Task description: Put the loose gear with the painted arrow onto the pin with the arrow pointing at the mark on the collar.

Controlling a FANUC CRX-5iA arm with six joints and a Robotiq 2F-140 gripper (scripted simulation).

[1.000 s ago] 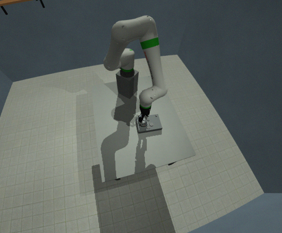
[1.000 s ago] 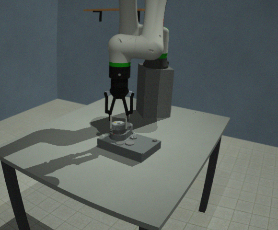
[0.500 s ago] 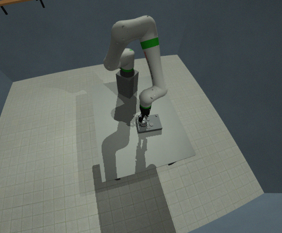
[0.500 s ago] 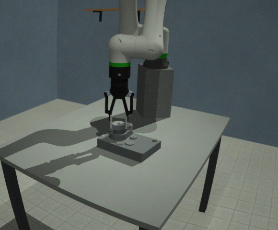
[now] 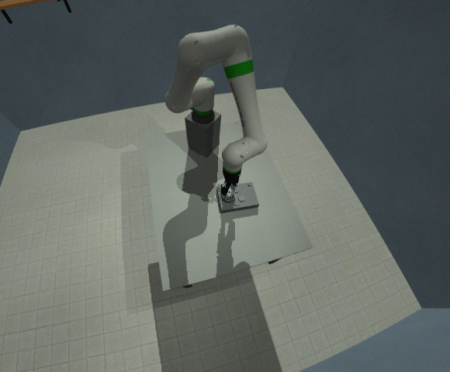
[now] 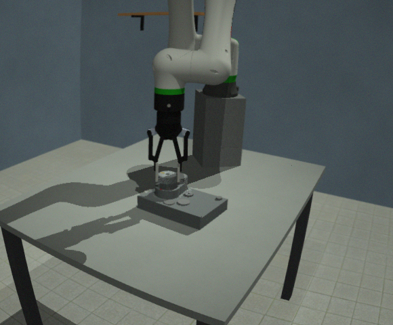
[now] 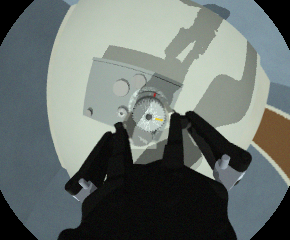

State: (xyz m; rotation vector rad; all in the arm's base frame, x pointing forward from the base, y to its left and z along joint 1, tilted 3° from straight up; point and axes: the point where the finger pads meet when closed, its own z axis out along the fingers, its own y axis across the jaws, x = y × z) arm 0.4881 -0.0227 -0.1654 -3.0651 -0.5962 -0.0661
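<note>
The grey gear (image 6: 166,179) (image 7: 157,119) with a yellow arrow on its top face sits on the pin, right over the collar (image 6: 169,191) of the timing case (image 6: 182,206). My gripper (image 6: 167,176) reaches straight down, and its two fingers stand against the gear's sides, shut on it. In the wrist view the gear (image 7: 148,116) lies between the fingertips. There the arrow lies right of the gear's centre, and the collar's red mark (image 7: 155,95) is at the upper edge. The pin is hidden under the gear. In the top view the gripper (image 5: 228,194) is over the case's left end (image 5: 237,198).
Two flat round discs (image 6: 175,202) and a small stud (image 6: 218,198) sit on the case top. The arm's dark pedestal (image 6: 219,129) stands behind the case. The case lies near the middle of the table, away from its edges.
</note>
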